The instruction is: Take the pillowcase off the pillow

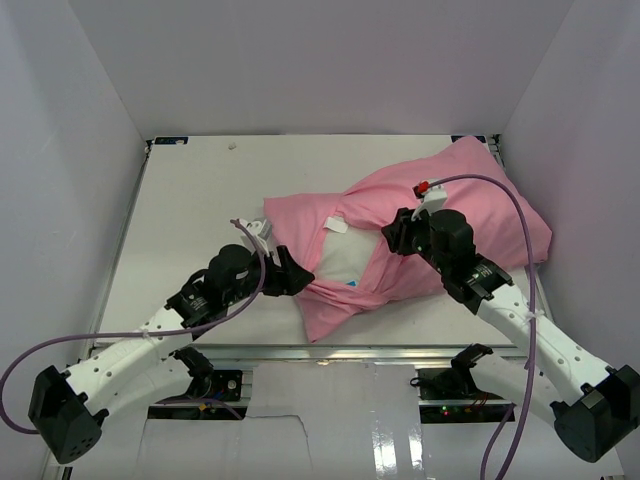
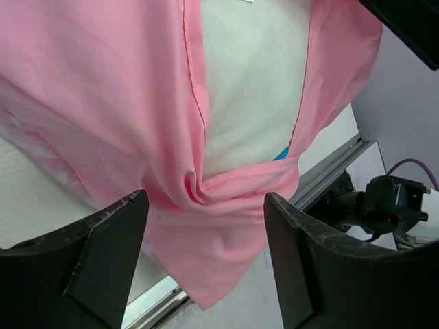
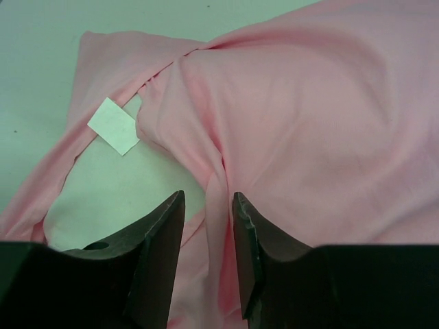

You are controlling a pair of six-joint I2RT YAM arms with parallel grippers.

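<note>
The pink pillowcase (image 1: 470, 210) lies at the table's right with the off-white pillow (image 1: 345, 262) showing through its open left end, a white tag (image 1: 337, 225) at the seam. My left gripper (image 1: 300, 275) is open at the case's near-left corner; in the left wrist view its jaws (image 2: 206, 199) stand wide apart around a twisted bunch of pillowcase (image 2: 103, 103) below the bare pillow (image 2: 247, 89). My right gripper (image 1: 392, 238) sits on top of the case. In the right wrist view its jaws (image 3: 208, 197) stand narrowly apart, astride a raised fold of pillowcase (image 3: 309, 116) beside the pillow (image 3: 116, 192).
The white table (image 1: 200, 220) has walls on the left, back and right. A metal rail (image 1: 330, 352) runs along its near edge, and the case's corner reaches close to it. Purple cables (image 1: 500, 190) loop from both arms.
</note>
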